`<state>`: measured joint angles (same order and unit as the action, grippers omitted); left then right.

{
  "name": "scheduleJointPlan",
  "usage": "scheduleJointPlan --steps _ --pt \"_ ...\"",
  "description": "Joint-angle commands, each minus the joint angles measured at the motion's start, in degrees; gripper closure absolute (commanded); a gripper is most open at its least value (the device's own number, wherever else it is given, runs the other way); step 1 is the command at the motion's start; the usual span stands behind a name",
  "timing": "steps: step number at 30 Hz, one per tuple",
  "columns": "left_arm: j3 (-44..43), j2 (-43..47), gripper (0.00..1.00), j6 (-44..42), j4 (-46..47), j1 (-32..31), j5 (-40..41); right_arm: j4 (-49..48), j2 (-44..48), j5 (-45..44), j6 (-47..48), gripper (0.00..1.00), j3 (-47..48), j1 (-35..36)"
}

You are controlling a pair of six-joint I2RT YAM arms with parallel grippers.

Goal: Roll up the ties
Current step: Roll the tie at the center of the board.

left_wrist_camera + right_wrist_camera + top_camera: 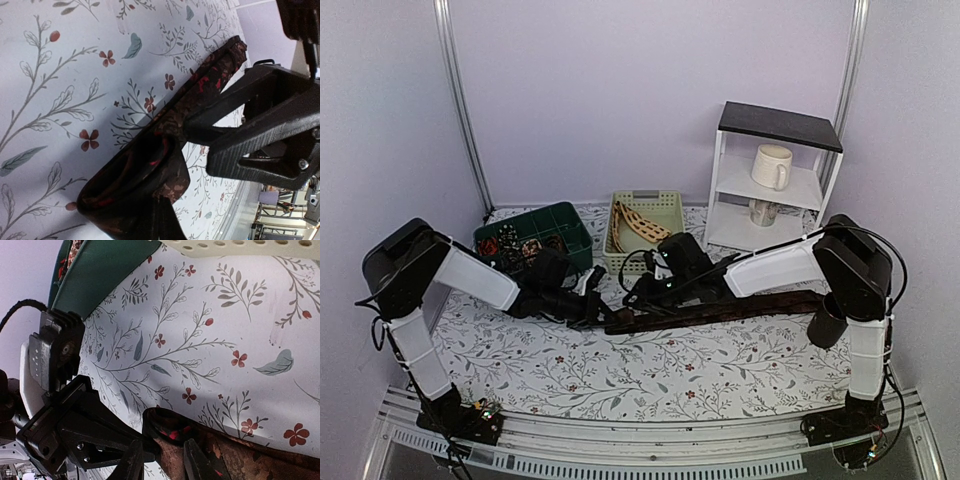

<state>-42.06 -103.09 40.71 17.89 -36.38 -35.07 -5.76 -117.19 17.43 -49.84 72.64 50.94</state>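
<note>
We are at the first turns of the roll. The dark tie (720, 310) lies across the desk (650, 375) in front of the beige basket (645, 225). Our left gripper (150, 200) is clamped on its curled end; our right gripper (162, 460) straddles the strip beside it, fingers apart. Next, we judge, comes another turn, keeping the coil tight.

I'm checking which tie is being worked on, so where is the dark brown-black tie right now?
In the top view the dark tie lies stretched across mid-table, in front of the beige basket. Its left end is folded between the left gripper and right gripper.
</note>
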Motion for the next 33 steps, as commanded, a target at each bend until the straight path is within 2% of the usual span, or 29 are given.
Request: scheduleJointPlan --steps 1,10,14,18,21,25,31,33 --pt "-1.26 -1.38 1.00 -0.33 0.56 -0.78 0.96 1.64 -3.22 1.13 0.85 0.72 1.21 0.14" --pt "-1.03 -1.55 1.00 0.32 1.12 -1.19 2.41 3.69 -4.80 0.58 0.75 0.72 1.44 0.95" --pt "-0.68 -1.54 1.00 0.83 1.46 -1.49 2.99 4.08 -5.16 0.06 0.92 0.79 1.52 0.94" --pt "-0.31 1.35 0.98 -0.53 0.80 -1.58 5.07 2.60 -5.33 0.13 1.81 0.82 0.85 0.98" --pt "-1.23 5.56 0.80 -5.53 -4.01 -1.59 9.11 0.58 -5.39 0.54 2.20 0.82 0.05 0.97" --pt "-4.19 11.09 0.65 -14.19 -11.60 -1.47 15.95 -0.92 -5.40 0.43 2.47 0.82 -0.73 0.99" --pt "-5.43 18.66 0.62 -33.23 -14.96 -1.54 21.97 -2.47 -5.41 0.32 2.81 0.82 -1.41 0.92" --pt "-3.77 21.45 0.61 -40.76 -14.25 -1.49 21.09 -2.81 -5.39 0.24 2.82 0.83 -2.29 0.99"
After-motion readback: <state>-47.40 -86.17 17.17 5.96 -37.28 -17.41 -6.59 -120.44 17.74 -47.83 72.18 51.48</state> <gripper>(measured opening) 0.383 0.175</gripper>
